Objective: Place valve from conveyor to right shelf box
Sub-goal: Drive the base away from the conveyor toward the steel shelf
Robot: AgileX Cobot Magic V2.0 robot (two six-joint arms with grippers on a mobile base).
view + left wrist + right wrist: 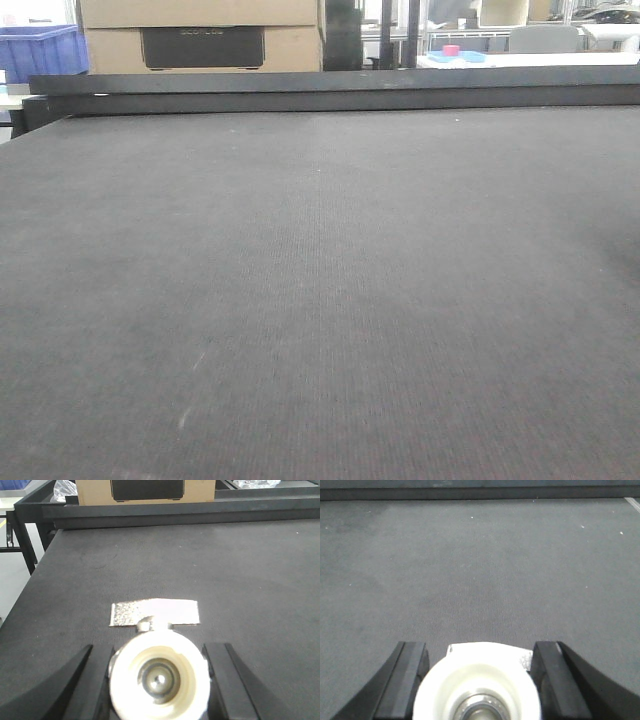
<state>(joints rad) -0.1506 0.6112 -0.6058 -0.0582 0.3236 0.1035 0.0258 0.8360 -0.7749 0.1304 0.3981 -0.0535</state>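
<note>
– Valve (159, 680), white, its round mouth showing a metal ball inside, fills the near edge of the left wrist view. The left gripper (159, 647) has a black finger (97, 680) tight against each side, so it looks clamped on it. Whether the valve rests on the conveyor (200, 570) or hangs over it, I cannot tell.
– And the right arm?
– Much the same. The right gripper (479, 645) looks closed around a second valve (477, 685), also white, low in its own view.
– What lies beyond them?
– A flat silver handle (155, 612) juts past the left valve. Then dark grey conveyor runs to a black rail (330, 85). Behind that are a cardboard box (200, 30) and, far left, a blue crate (40, 50). No shelf box appears in any view.
– What might go wrong?
– The bodies are smooth and round, held by two narrow fingers. A quick swing could let one twist or slip out. The jutting handle could catch the rail, or the shelf box's wall on the way in.
</note>
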